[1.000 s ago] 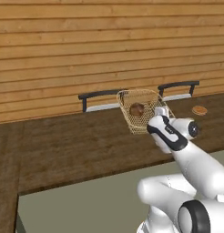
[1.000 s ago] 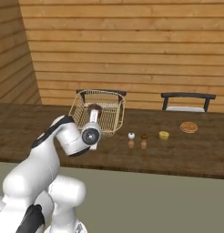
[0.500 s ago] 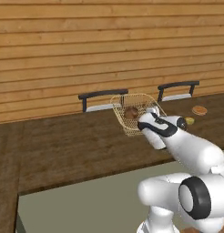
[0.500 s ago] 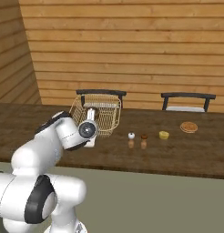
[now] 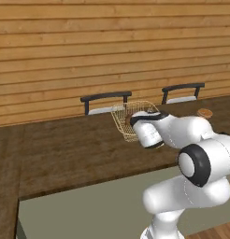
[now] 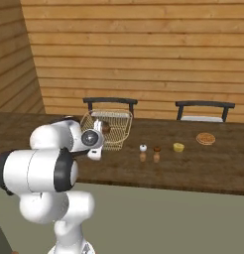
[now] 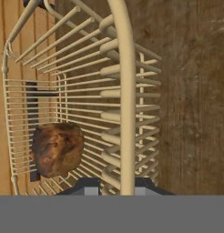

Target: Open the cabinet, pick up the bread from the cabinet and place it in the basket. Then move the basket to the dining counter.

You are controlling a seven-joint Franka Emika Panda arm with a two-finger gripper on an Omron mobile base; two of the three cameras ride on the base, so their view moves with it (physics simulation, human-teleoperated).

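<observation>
My gripper [image 7: 118, 185] is clamped on the near rim of the basket [image 7: 86, 91], one finger either side of the thick rim wire. The basket tilts up from the desk [image 6: 203, 163], and the bread [image 7: 57, 148] lies inside it against the lattice. To the right on the desk stand two small shakers [image 6: 143, 150], a yellow cup [image 6: 179, 147] and a flat bun [image 6: 206, 138]. Two dark chairs [image 6: 110, 102] stand at the far side against the plank wall [image 6: 144, 49].
</observation>
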